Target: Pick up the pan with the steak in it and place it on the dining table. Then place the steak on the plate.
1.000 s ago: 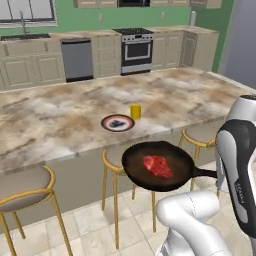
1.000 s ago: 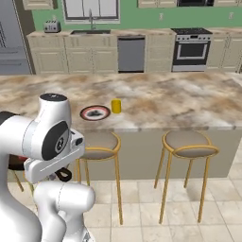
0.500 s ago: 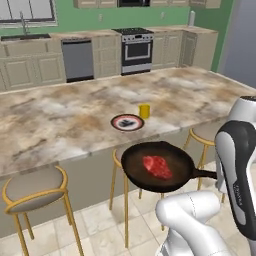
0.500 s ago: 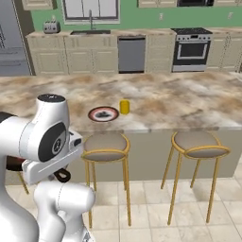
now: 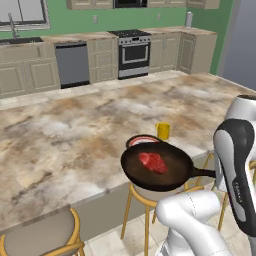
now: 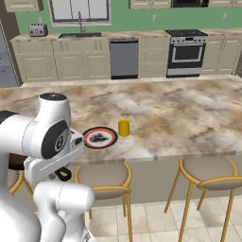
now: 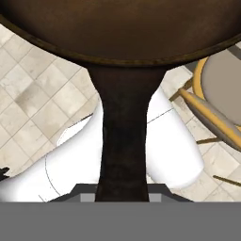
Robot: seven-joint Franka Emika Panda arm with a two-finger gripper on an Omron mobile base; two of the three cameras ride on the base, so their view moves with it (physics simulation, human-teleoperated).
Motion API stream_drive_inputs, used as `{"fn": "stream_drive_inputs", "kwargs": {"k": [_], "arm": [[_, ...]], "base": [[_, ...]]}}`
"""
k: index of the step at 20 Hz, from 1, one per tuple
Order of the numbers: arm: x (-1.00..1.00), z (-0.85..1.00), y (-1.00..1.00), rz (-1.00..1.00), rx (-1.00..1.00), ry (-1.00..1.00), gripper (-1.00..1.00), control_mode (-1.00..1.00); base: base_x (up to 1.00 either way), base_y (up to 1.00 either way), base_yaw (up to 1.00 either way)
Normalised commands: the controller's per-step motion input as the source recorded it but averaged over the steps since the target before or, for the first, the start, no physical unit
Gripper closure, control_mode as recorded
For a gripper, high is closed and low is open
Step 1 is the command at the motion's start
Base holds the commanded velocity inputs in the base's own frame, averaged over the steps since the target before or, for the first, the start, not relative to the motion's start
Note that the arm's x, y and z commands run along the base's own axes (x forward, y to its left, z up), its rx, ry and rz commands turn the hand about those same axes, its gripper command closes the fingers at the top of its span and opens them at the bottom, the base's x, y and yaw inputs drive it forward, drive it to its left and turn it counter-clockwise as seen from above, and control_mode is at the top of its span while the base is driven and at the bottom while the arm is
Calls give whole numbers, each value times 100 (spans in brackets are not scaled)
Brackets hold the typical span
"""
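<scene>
Dining table point(image 5: 60, 135) spans left and centre, bare marbled top. Plate point(image 6: 99, 137) near table's front edge, yellow cup point(image 6: 124, 127) just beside. Pan point(image 5: 157, 166) held in air at table edge, over stool point(image 5: 150, 196), steak point(image 5: 153, 162) inside. Handle runs right into claw; grip looks closed on pan, fingertips hidden. Risk: pan tilts, steak slides out; rim knocks plate or cup.

You see a dark brown-black pan point(image 5: 170, 172) holding a red steak point(image 5: 153, 162), a red-rimmed plate point(image 6: 99, 138) with white ring and dark centre, a yellow cup point(image 6: 124, 127), and beige-brown marbled dining table point(image 5: 60, 140).
</scene>
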Motion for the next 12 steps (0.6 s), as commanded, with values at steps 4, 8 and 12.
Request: {"fn": "stream_drive_inputs", "kwargs": {"k": [4, 8, 12], "arm": [[88, -30, 69, -15, -3, 0, 100, -100], [74, -33, 66, -14, -4, 0, 100, -100], [44, -28, 46, -11, -1, 0, 100, -100]], "base": [[0, 0, 0], [0, 0, 0], [0, 0, 0]]}}
